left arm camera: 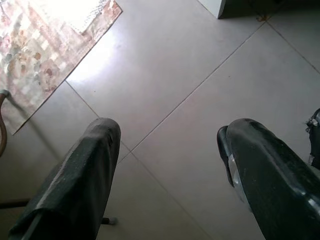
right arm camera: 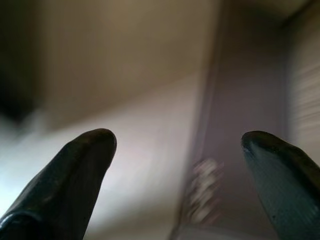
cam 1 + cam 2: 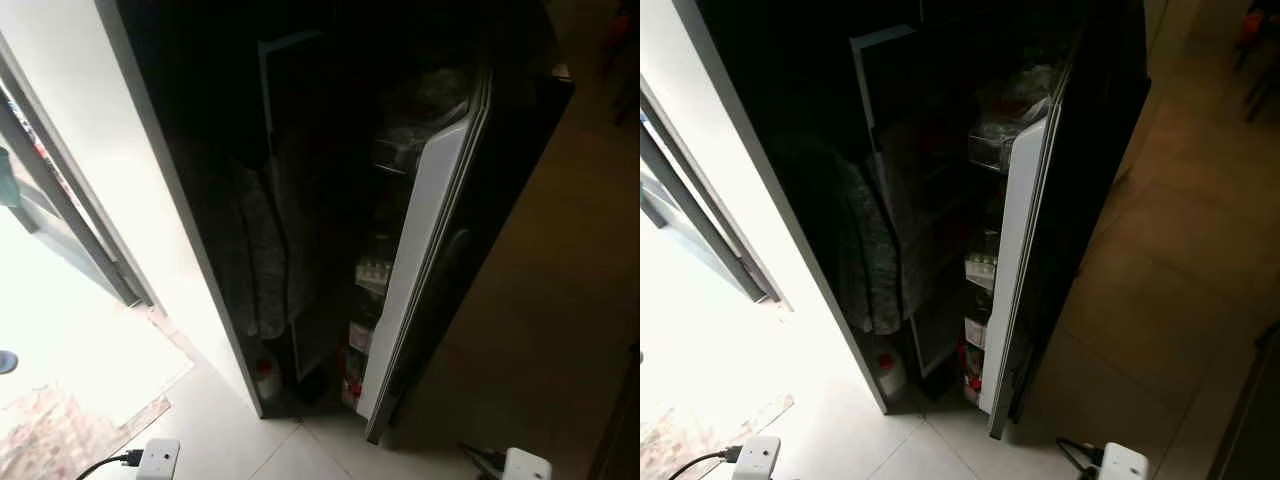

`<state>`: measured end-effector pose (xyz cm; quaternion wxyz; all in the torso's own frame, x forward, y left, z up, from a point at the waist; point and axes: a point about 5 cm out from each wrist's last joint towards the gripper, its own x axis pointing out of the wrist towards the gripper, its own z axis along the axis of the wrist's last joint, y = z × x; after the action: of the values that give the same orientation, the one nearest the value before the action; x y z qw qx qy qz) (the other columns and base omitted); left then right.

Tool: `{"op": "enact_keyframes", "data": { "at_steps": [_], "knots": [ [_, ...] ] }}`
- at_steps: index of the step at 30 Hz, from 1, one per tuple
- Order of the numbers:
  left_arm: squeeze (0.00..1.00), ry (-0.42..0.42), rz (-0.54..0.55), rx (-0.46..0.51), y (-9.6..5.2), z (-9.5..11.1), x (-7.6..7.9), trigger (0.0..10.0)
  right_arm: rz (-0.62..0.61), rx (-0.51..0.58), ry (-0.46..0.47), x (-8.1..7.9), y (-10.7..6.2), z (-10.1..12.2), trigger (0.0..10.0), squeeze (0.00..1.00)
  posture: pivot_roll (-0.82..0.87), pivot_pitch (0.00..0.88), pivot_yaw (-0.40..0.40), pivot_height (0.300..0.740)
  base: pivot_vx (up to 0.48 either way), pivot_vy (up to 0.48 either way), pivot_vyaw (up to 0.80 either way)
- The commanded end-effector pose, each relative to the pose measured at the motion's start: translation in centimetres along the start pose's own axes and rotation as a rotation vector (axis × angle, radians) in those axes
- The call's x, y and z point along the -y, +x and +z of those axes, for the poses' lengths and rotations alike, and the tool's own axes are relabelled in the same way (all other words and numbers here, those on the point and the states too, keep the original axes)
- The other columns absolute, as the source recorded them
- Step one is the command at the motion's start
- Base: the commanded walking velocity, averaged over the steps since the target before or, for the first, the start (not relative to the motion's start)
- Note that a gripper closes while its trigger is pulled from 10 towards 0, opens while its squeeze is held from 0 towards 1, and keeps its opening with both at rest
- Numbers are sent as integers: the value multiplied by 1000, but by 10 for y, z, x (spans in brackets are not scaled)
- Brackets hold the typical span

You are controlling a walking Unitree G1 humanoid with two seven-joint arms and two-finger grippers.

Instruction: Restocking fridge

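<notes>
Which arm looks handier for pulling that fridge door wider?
Probably the right. The fridge door stands ajar toward the robot's right; the open right gripper is empty. The left gripper, also open, points at the tiled floor.

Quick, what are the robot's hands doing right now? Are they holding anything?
Left hand: open, holding nothing, hanging over the tiled floor.
Right hand: open, holding nothing; what is behind it is too blurred to tell.
</notes>
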<state>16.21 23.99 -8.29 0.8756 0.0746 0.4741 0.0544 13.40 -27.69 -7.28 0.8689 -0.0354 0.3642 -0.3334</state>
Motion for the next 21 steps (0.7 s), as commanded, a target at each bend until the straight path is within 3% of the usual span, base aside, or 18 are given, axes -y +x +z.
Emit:
{"op": "enact_keyframes", "data": {
  "at_steps": [1, 6, 8, 12, 15, 17, 19, 20, 21],
  "knots": [
    [0, 13, -2, -17, -1, -4, 0, 10000, -34, 139, 64, 3, 6, 28, 10000, 0, -192, 0, 32, 740, 0, 0, 0],
    [0, 23, -27, -18, 0, -5, 20, 10000, -11, 263, 118, 4, 14, 62, 10000, 0, -201, 0, 36, 740, 0, 0, 0],
    [0, 27, -33, -16, 0, -3, 23, 10000, 7, 335, 140, 2, 15, 80, 10000, 0, -203, 0, 39, 740, 0, 0, 0],
    [0, 28, -34, -14, 1, -2, 22, 10000, 46, 388, 130, -3, 14, 91, 10000, 0, -202, 0, 40, 740, 0, 0, 0],
    [0, 34, -25, -10, 2, 3, 14, 10000, 143, 537, 87, -16, 8, 118, 10000, 0, -208, 0, 44, 740, 0, 0, 0],
    [0, 37, -22, -7, 2, 5, 12, 10000, 190, 598, 119, -20, 5, 134, 10000, 0, -209, 0, 46, 740, 0, 0, 0],
    [0, 41, -21, -3, 2, 7, 11, 10000, 373, 656, 156, -35, 0, 155, 10000, 0, -210, 0, 48, 740, 0, 0, 0],
    [0, 41, -21, -3, 2, 7, 11, 10000, 373, 656, 156, -35, 0, 155, 10000, 0, -210, 0, 48, 740, 0, 0, 0],
    [0, 41, -22, -2, 2, 8, 11, 10000, 451, 689, 112, -41, -4, 164, 10000, 0, -210, 0, 48, 740, 0, 0, 0]
  ]
}}
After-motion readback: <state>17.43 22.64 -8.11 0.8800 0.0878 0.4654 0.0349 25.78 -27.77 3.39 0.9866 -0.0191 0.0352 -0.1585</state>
